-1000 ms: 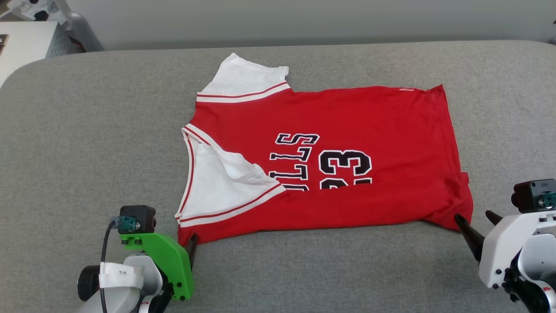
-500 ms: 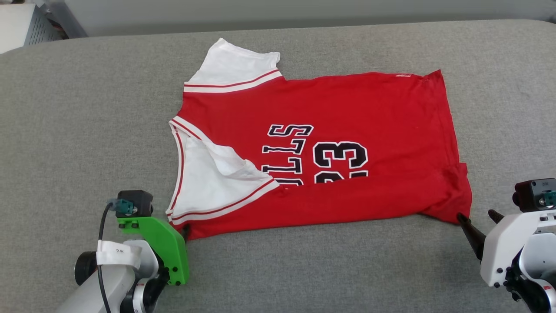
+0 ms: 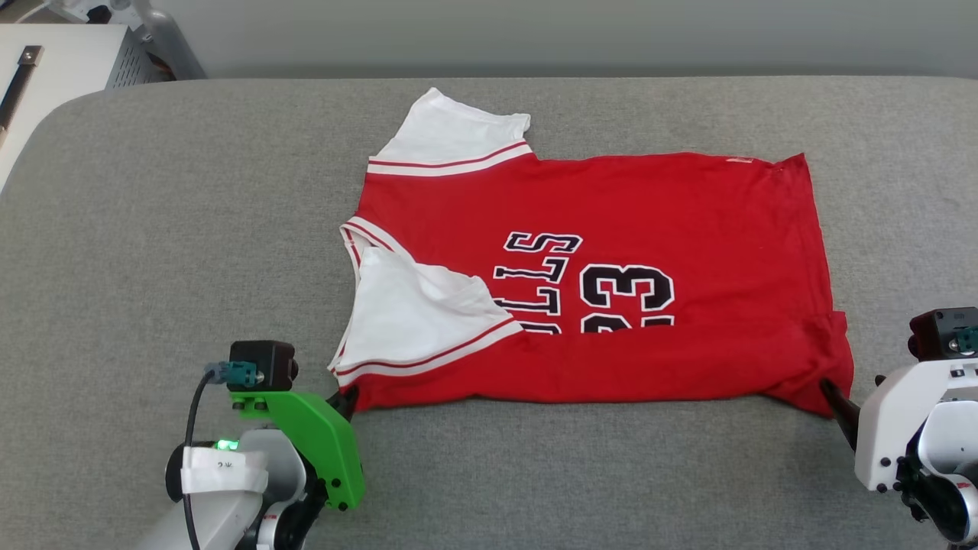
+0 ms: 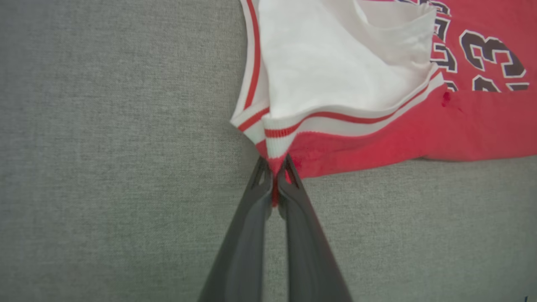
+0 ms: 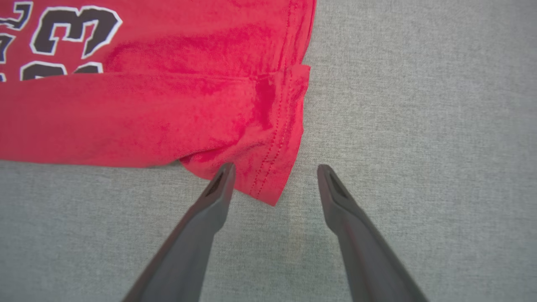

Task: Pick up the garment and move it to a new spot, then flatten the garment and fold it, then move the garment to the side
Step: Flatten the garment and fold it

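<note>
Nearest the robot, the left gripper point(image 4: 275, 184) is pinched closed on the garment's point(image 3: 649, 214) near left corner. The right gripper point(image 5: 275, 170) gapes wide around the near hem corner, gripping nothing. The garment's long axis runs left–right, with the collar leftward, the hem rightward and the near edge folded over the lettering. Bare grey surface point(image 3: 153, 229) borders every edge and is widest at left.

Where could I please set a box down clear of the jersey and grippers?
The widest bare grey surface lies left of the jersey, beyond the left gripper. A bare strip runs along the jersey's near edge, between the grippers. Both near corners are crowded: the left gripper pinches one, the open right gripper straddles the other.
</note>
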Robot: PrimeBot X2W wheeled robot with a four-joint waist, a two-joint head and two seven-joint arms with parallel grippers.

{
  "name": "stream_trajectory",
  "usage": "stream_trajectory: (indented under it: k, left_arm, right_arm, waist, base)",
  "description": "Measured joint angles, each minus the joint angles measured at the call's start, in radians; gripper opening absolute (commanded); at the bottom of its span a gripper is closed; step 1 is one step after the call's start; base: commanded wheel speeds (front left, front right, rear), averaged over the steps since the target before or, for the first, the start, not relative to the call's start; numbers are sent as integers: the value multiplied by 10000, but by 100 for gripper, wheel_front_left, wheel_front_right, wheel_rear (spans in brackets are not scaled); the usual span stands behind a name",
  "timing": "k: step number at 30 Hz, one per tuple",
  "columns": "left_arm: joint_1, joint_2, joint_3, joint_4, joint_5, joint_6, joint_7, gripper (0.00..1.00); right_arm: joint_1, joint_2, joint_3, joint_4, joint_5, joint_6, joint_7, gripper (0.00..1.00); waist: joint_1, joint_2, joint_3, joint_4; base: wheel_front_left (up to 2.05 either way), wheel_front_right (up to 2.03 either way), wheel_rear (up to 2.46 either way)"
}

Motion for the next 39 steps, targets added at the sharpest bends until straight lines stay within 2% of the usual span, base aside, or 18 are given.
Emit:
stream_trajectory:
  k: [6, 15, 16, 17, 18, 19, 29, 31, 39]
  left_arm:
    - [-13, 236, 67, -792, 123, 267, 29, 0]
    - [-25, 378, 52, -1231, 207, 431, 130, 0]
    - [-25, 385, 42, -1227, 209, 431, 163, 0]
    - [-25, 407, 21, -1210, 217, 431, 201, 0]
    - [-25, 424, 12, -1198, 222, 431, 201, 0]
    - [-25, 430, 12, -1189, 222, 431, 201, 0]
    - [385, 640, -186, -849, 203, 431, 291, 0]
    - [781, 732, -270, -855, 117, 431, 332, 0]
    - [1661, 886, -430, -993, -109, 431, 439, 0]
  right_arm:
    - [-478, 52, -125, 965, -268, 0, -4, 100]
    - [-1068, 25, 360, 1887, -132, -2, -107, 100]
    - [-1095, -10, 439, 1971, -111, -4, -90, 90]
    - [-1104, -52, 546, 2059, -61, -15, -67, 43]
    - [-1108, -96, 614, 2125, -33, -15, -50, 11]
    - [-1127, -138, 662, 2174, 17, -15, -52, 0]
    - [-1010, -591, 1012, 2485, -46, 2, -359, 0]
    - [-530, -828, 857, 2255, 320, 4, -40, 0]
    - [843, -1018, 357, 1112, 1032, 6, 1104, 0]
  waist:
    - [0, 0, 202, 169]
    - [0, -1, 716, 279]
    - [0, 0, 755, 285]
    - [0, 0, 797, 292]
    - [0, -1, 825, 300]
    - [0, 0, 836, 311]
    - [0, 0, 53, 246]
    - [0, 0, -392, 206]
    - [0, 0, -1242, 185]
  base:
    - [0, 0, 0]
    - [0, 0, 0]
    - [0, 0, 0]
    - [0, 0, 0]
    - [0, 0, 0]
    - [0, 0, 0]
    - [0, 0, 0]
    - [0, 0, 0]
    - [0, 0, 0]
